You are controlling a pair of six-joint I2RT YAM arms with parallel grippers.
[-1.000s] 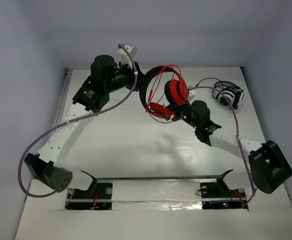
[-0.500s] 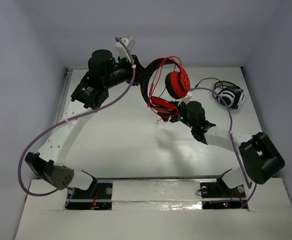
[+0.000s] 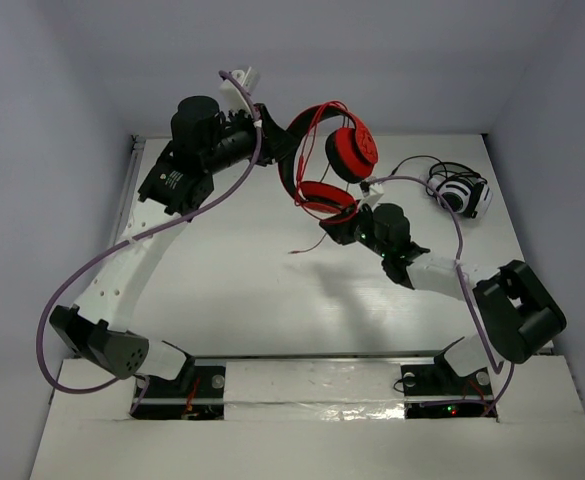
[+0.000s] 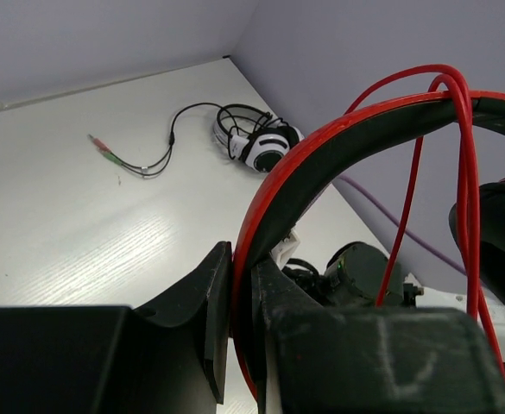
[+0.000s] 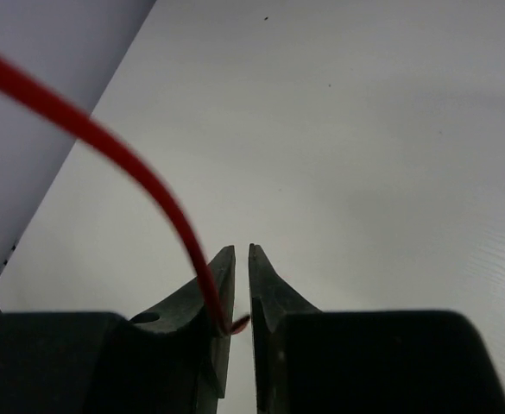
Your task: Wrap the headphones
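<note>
The red headphones (image 3: 352, 155) hang in the air over the back of the table, their two round red ear cups close together. My left gripper (image 3: 280, 160) is shut on the red-and-black headband (image 4: 321, 164), which sits clamped between the jaws (image 4: 242, 259). The thin red cable (image 4: 455, 112) loops over the headband. My right gripper (image 3: 334, 232) is just below the lower ear cup, shut on the red cable (image 5: 148, 185), which runs down between its near-closed jaws (image 5: 242, 254). A short loose cable end (image 3: 307, 245) trails to the left of it.
White-and-black headphones (image 3: 462, 192) with a dark cable lie at the back right of the white table (image 3: 232, 280); they also show in the left wrist view (image 4: 261, 147). Grey walls close the back and sides. Purple arm cables hang beside both arms.
My left gripper has lifted the headphones a little up. My right gripper has closed on the cable under the ear cups.
</note>
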